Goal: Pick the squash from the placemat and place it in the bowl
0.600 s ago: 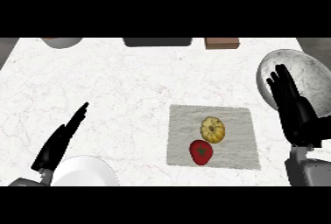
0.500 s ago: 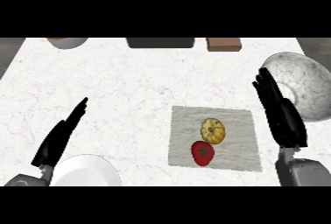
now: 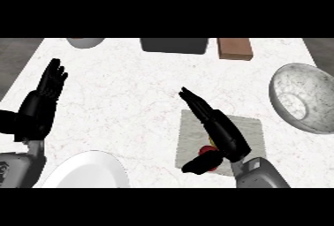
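Over the placemat at five o'clock, the right hand, moved in from beside the bowl at three o'clock, extends straight fingers, holding nothing and hiding the squash beneath it, suggesting an imminent grasp, while the left hand rests open at nine o'clock.

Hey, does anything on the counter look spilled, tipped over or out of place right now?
Nothing looks spilled or damaged. The bowl is tipped onto its side at the right, the placemat lies flat, and the white plate is near the front. The right hand covers most of what is on the placemat.
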